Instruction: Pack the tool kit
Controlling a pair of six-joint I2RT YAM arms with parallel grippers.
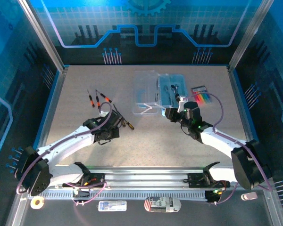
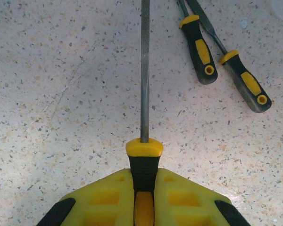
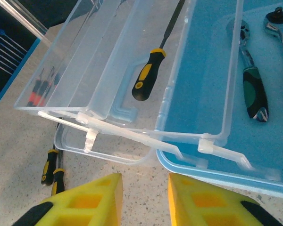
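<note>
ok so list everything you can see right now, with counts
held file: one, black-yellow handle, in left pincer
loose files: two, black-yellow, on table beside it
boxed file: one, black-yellow, inside clear box
red-handled tools: three, table's far left
clear box: one, transparent, open
blue tray: one, right of box
ratchets: two, one with green-black handle, in tray
hex keys: one set, multicoloured, right of tray
left pincer: yellow, shut on held file
right pincer: yellow, open, facing box
</note>
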